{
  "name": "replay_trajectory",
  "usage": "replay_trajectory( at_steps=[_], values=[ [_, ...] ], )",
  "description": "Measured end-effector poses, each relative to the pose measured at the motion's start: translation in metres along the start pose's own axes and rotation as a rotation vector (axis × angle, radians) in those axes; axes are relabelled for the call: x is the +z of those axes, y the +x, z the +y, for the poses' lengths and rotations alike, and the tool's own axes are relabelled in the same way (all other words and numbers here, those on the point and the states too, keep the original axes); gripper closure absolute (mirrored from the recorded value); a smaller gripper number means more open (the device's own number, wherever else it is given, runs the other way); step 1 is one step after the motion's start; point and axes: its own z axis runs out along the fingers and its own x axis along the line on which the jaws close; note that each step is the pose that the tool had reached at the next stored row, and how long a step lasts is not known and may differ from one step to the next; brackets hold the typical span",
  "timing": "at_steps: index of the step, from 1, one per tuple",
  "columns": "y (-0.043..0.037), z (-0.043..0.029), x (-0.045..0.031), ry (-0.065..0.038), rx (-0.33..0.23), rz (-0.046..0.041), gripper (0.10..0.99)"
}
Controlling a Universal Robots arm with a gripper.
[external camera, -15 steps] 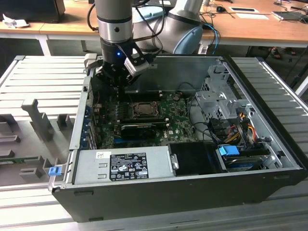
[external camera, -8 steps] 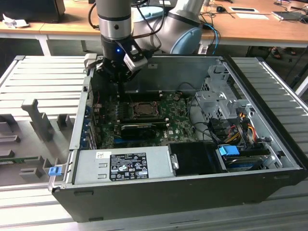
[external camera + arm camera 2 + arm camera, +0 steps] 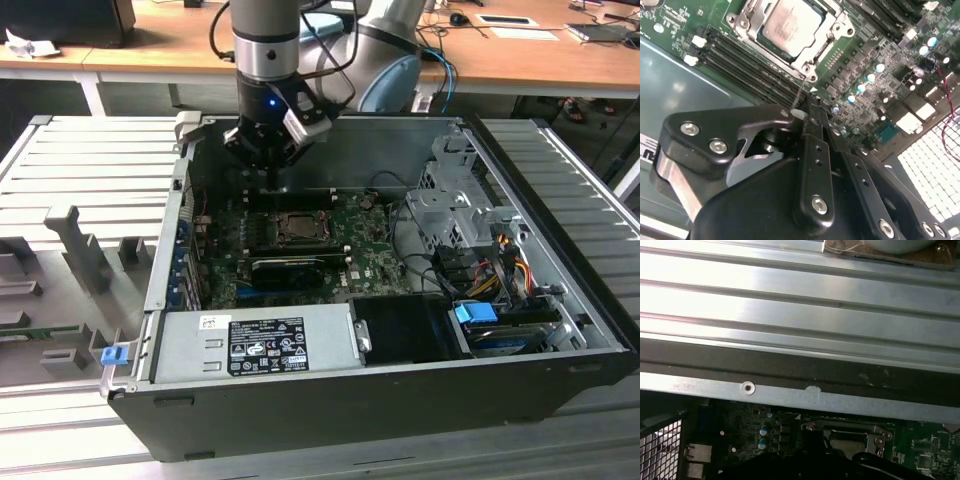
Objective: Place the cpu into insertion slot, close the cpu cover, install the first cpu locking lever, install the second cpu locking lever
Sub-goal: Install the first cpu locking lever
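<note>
Pincer: my gripper (image 3: 807, 111) has its fingers drawn together with no gap that I can see. It hangs low inside the computer case (image 3: 420, 395), over the motherboard (image 3: 875, 45).
At the tips: a thin locking lever (image 3: 800, 92) rises from the socket corner to my fingertips. It may be pinched there, but I cannot tell.
Chip: the cpu (image 3: 790, 27) lies flat in the insertion slot (image 3: 275, 232), near the middle of the motherboard.
Frame: the cpu cover (image 3: 747, 22) is down around the chip, its metal top showing through the cut-out.
Spacing: my tips (image 3: 272, 182) are a few centimetres above the socket's edge.
</note>
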Motion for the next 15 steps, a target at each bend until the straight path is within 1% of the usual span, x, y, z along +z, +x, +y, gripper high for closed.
replay_trajectory(
  at_steps=[15],
  values=[
    [-0.0062,-0.0006,0.0016,0.002,0.0,0.0003,0.98]
  ],
)
